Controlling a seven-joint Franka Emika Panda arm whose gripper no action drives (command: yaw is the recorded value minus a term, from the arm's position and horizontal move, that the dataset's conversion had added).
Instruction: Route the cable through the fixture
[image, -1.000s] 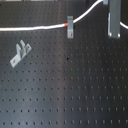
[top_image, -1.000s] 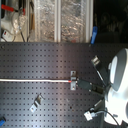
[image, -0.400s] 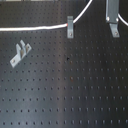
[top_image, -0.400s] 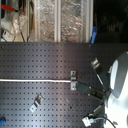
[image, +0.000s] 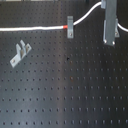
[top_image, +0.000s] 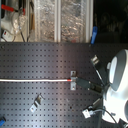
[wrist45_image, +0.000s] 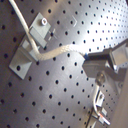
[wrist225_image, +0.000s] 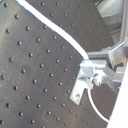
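The cable (image: 35, 28) is a thin white cord that comes in from the first exterior view's left. Its red band (image: 67, 23) sits right at a small grey fixture (image: 71, 29). From there the cable curves up to my gripper (image: 109, 37) on the first exterior view's right. In the first wrist view the cable (wrist45_image: 55, 50) passes the fixture (wrist45_image: 25, 52) and runs between my fingers (wrist45_image: 102, 61), which are shut on it. The second exterior view shows the cable (top_image: 30, 80) reaching the same fixture (top_image: 74, 81).
A second bracket (image: 20, 53) stands on the black perforated board at the first exterior view's left, and a third (image: 116, 33) shows just behind my gripper. The white arm (top_image: 117, 75) fills the second exterior view's right. Clutter lines that board's far edge.
My gripper has shifted slightly lower in the first exterior view, still holding the cable. The red band stays at the fixture.
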